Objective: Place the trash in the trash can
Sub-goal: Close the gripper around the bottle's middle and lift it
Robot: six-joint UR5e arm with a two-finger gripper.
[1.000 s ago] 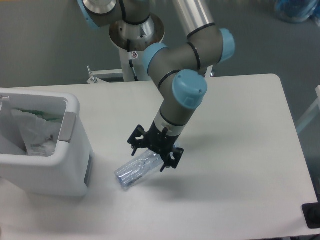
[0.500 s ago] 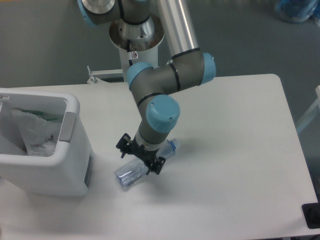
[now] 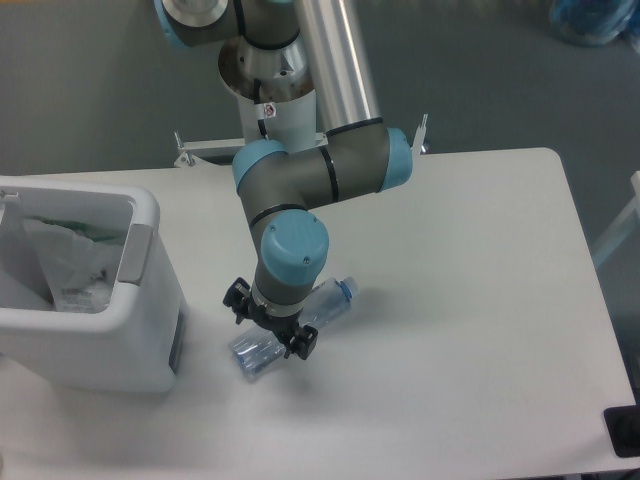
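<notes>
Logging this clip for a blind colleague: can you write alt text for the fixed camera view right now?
A robot arm's gripper sits low over a clear plastic bottle lying on a white table; the jaws are open. At left, a white trash can holds a crumpled plastic bag.

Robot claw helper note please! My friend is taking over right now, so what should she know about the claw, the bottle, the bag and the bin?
Claw: down over the middle of the bottle, which lies on its side on the table. The claw is open.
Bottle: blue cap points right, clear base sticks out lower left of the claw. Not lifted yet.
Plastic bag: already inside the trash can, at the table's left edge.
Done: bag binned.
Left: grip the bottle, lift it, carry it left and drop it in the trash can.
</notes>
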